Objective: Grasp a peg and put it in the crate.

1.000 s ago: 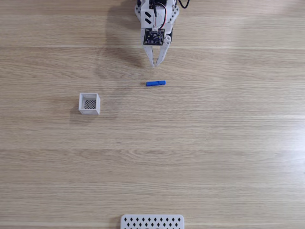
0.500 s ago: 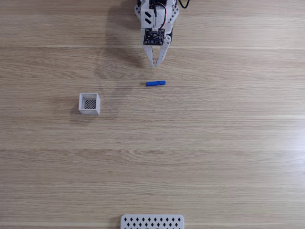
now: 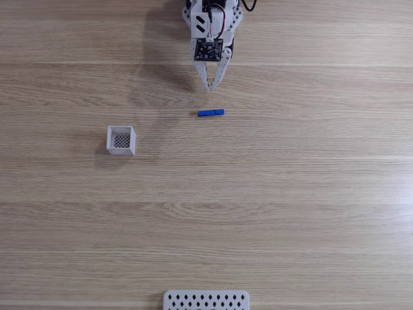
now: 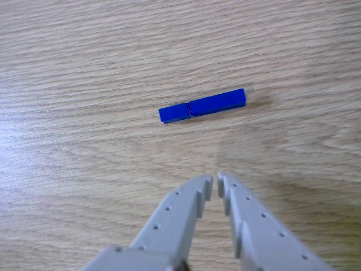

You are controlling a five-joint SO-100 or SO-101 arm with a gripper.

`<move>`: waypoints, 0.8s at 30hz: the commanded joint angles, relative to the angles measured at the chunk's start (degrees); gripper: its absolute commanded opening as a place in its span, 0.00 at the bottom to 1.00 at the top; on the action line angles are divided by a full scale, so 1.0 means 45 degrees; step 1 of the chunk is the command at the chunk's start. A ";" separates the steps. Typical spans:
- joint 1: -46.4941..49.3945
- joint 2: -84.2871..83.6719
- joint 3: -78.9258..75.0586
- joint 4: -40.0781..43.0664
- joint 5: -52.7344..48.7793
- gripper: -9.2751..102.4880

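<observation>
**Blue peg lies loose on the table ahead of a nearly closed pincer**

The peg (image 3: 211, 112) is a thin, bright blue rectangular bar lying flat on the wood-grain table (image 3: 290, 206). In the other view the peg (image 4: 202, 105) shows a fine seam across it near its middle and sits slightly tilted, its right end higher in the picture than its left. Its edges are straight and its ends are squared off.

In the fixed view the pincer (image 3: 210, 86) reaches in from the top edge, with the peg just below its tips and apart from them. The fingers come together almost to a point, leaving only a narrow slit, and hold nothing. The other view shows the pincer (image 4: 215, 188) from close behind: two pale grey fingers (image 4: 180, 217) with small dots along them, tips nearly touching, the peg lying crosswise beyond them on bare wood.

The fixed view takes in the crate (image 3: 120, 140), a small white square box with a dark mesh bottom, standing well to the left of the peg and a little lower in the picture. At the bottom edge sits a white panel (image 3: 206, 300) with diamond holes.
</observation>
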 commanded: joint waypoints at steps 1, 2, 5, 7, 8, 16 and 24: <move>0.0059 0.0371 0.0293 0.0098 0.0117 0.08; 0.0059 0.0371 0.0293 0.0098 0.0117 0.08; 0.0000 0.0371 0.0293 0.0098 0.0000 0.08; -0.0078 0.0371 0.0293 0.0098 0.0000 0.08; -0.0078 0.0371 0.0293 0.0098 0.0078 0.08; -0.0039 0.0371 0.0293 0.0098 0.0098 0.08; -0.0039 0.0371 0.0293 0.0098 0.0098 0.08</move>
